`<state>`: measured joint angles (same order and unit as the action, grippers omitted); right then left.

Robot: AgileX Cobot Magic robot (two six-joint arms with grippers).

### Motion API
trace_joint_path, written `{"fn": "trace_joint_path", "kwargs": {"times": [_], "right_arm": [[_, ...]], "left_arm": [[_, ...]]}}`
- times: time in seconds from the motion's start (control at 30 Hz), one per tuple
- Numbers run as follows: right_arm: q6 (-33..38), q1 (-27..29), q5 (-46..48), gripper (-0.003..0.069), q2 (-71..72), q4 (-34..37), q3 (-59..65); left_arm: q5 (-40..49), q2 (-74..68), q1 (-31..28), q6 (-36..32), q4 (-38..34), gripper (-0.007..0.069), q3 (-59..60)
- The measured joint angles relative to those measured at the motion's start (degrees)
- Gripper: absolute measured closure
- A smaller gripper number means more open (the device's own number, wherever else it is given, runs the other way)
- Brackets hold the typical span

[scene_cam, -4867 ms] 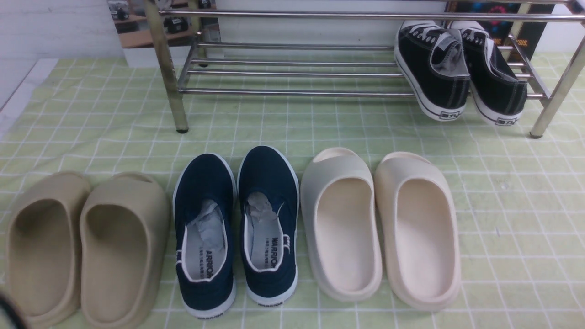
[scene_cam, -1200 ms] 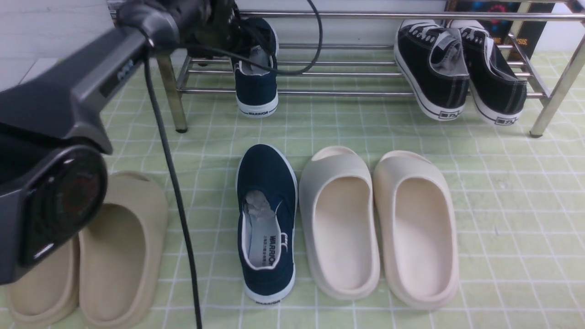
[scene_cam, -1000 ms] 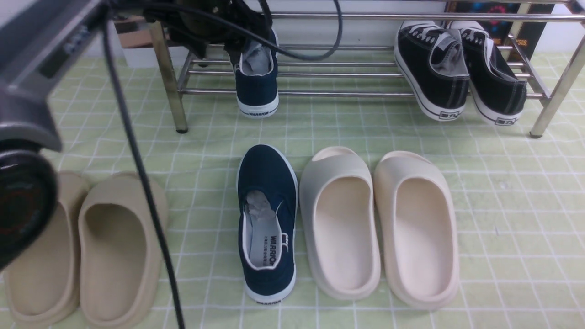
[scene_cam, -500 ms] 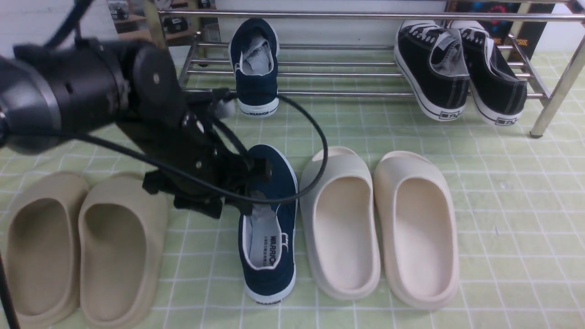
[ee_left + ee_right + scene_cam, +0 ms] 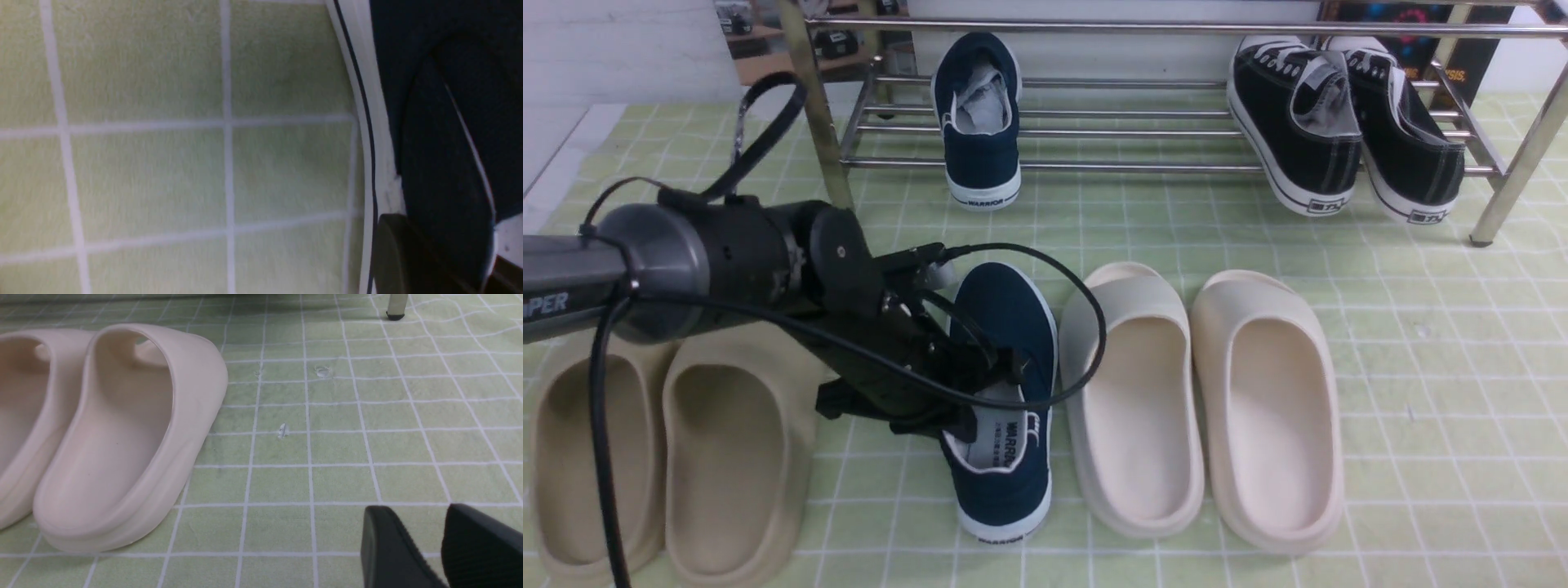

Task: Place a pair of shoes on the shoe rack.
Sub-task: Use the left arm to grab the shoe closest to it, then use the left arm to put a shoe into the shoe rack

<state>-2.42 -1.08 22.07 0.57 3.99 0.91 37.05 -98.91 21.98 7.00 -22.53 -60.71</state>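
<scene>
While one navy shoe rests on the shoe rack, left gripper fingers clamp its mate, awaiting a lift there.

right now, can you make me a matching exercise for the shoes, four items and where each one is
1 near navy shoe
2 far navy shoe
3 black sneakers
4 cream slides

A right end of the shoe rack
B left part of the rack
C on the mat, untouched
D on the mat, left gripper shut on its collar

Pairs: 1-D, 2-B, 3-A, 4-C
</scene>
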Motion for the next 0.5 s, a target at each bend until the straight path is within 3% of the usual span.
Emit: {"fn": "trace_joint_path", "kwargs": {"times": [0.23, 0.5], "right_arm": [[0.0, 0.0, 0.0, 0.0419, 0.0, 0.0, 0.0], [0.0, 0.0, 0.0, 0.0419, 0.0, 0.0, 0.0]], "left_arm": [[9.2, 6.2, 0.0, -2.1, 0.1, 0.063, -9.3], [18.1, -7.5, 0.0, -1.7, 0.2, 0.063, -32.8]]}}
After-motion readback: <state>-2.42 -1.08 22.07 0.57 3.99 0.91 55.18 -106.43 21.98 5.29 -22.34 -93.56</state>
